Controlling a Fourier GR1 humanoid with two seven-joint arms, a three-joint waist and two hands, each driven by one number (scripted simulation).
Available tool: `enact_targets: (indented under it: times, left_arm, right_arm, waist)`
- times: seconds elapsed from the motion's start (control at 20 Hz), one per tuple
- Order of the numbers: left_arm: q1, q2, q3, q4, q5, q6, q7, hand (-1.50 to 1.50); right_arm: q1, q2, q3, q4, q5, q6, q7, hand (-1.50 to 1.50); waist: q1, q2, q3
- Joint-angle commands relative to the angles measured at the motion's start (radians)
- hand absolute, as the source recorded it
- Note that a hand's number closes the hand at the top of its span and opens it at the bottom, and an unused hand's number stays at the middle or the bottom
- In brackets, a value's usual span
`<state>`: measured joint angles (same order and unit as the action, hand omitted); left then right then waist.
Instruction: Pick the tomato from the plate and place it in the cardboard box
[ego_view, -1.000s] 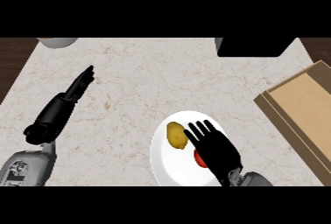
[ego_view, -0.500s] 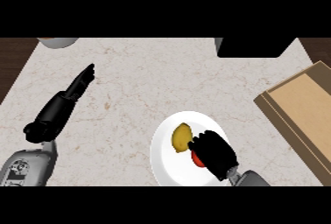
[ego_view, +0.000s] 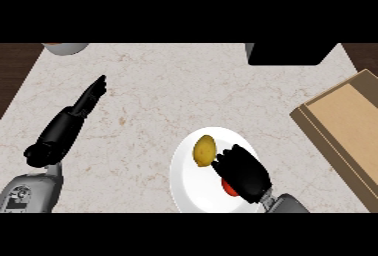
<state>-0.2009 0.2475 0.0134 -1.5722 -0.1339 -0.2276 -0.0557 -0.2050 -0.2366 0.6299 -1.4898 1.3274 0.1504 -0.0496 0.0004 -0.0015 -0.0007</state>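
Note:
A white plate (ego_view: 193, 186) lies near the counter's front edge, right of centre. On it sit a yellow lemon-like fruit (ego_view: 204, 149) and a red tomato (ego_view: 229, 187), most of the tomato hidden under my right hand (ego_view: 244, 171). That hand's fingers are curled down over the tomato, knuckles close to the yellow fruit. The cardboard box (ego_view: 348, 126) stands at the right edge, tilted. My left hand (ego_view: 80, 110) rests open at the left, fingers straight and pointing away.
A black appliance (ego_view: 292, 53) stands at the back right. A pale bowl's rim (ego_view: 65, 47) shows at the back left. Marble counter lies between the plate and the box.
My right hand's fingers, spread straight over the plate a second ago, have curled down round the tomato. The left hand has not moved.

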Motion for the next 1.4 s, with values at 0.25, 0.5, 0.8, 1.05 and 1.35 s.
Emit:
enact_targets:
  times: [0.25,0.5,0.8,1.05,1.35]
  left_arm:
    - [0.016,0.004,0.015,-0.001,0.003,-0.006,-0.012,0.00]
    - [-0.025,-0.008,0.014,0.040,-0.007,-0.009,0.003,0.00]
    - [-0.024,-0.009,0.028,0.035,-0.012,0.000,0.006,0.00]
    - [-0.013,-0.027,0.012,0.018,-0.030,0.018,-0.002,0.00]
    - [0.004,0.003,0.044,-0.010,0.011,-0.028,0.007,0.00]
  right_arm:
    - [-0.083,0.098,-0.384,0.060,-0.188,-0.031,0.164,1.50]
    - [-0.150,0.069,-0.373,-0.046,-0.112,-0.032,0.183,1.50]
    - [-0.136,0.063,-0.493,-0.273,-0.155,0.028,0.297,1.50]
    - [-0.204,0.099,-0.699,-0.302,-0.200,-0.027,0.440,1.50]
    - [-0.258,-0.029,-0.929,-0.265,-0.298,0.007,0.452,1.50]
  waist:
    - [0.001,0.003,0.001]
    - [-0.005,0.000,0.000]
    - [-0.013,-0.001,0.000]
    - [-0.012,0.001,0.001]
    - [-0.002,0.002,0.001]
